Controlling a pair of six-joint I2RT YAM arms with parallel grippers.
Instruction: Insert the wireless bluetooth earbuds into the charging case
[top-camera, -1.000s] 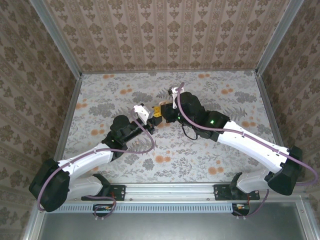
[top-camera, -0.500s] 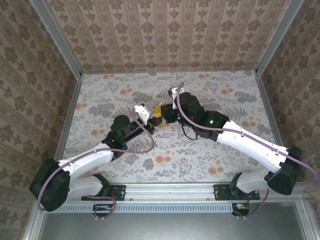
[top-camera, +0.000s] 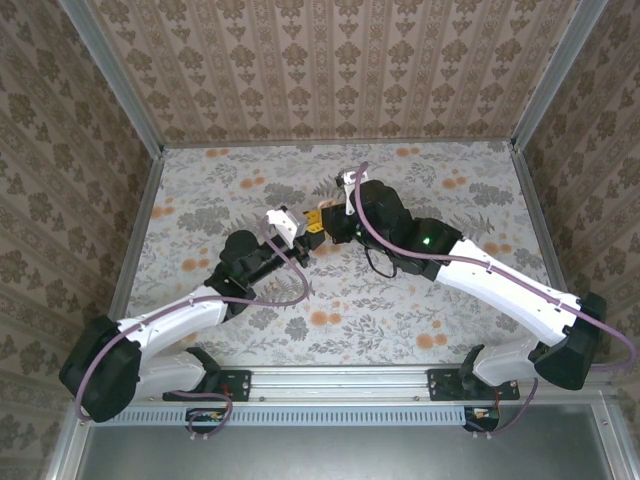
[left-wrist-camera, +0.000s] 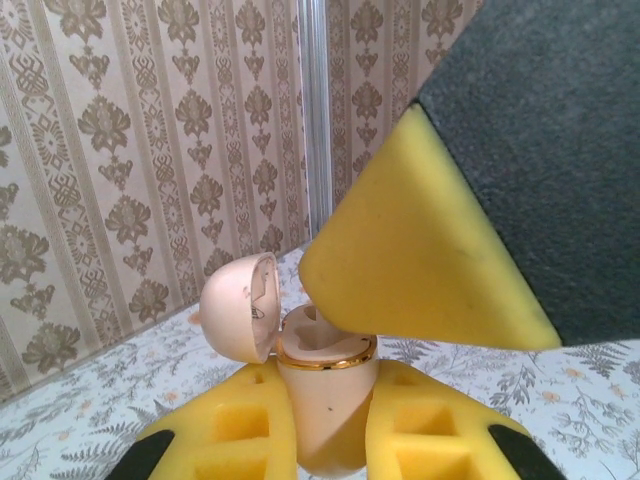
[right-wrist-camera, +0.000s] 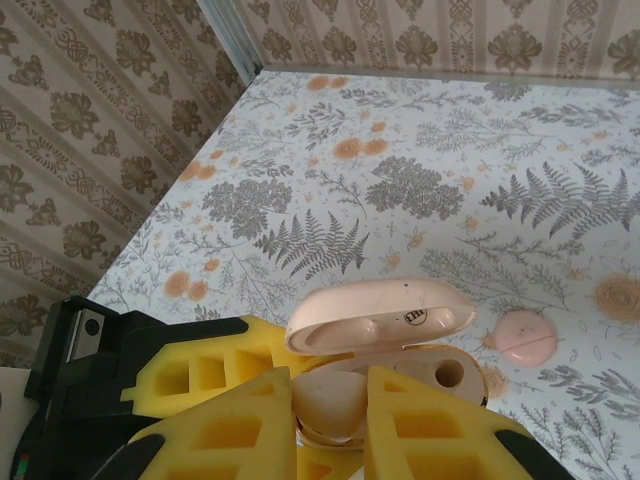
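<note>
Lab test booth: wallpapered walls (top-camera: 340, 70), metal frame (top-camera: 118, 78), floral tabletop (top-camera: 220, 190).

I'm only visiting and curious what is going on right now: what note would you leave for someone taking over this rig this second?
Left fingers: shut on the charging case, holding it upright with its lid open.
Right fingers: shut on an earbud, right at the case's mouth.
Done: case opened and gripped, one earbud brought to it. I cannot tell whether it is seated.
Left: press that earbud home. The other socket is empty. A small round pink thing lies on the table beside the case; it may be the second earbud, but I cannot tell.
</note>
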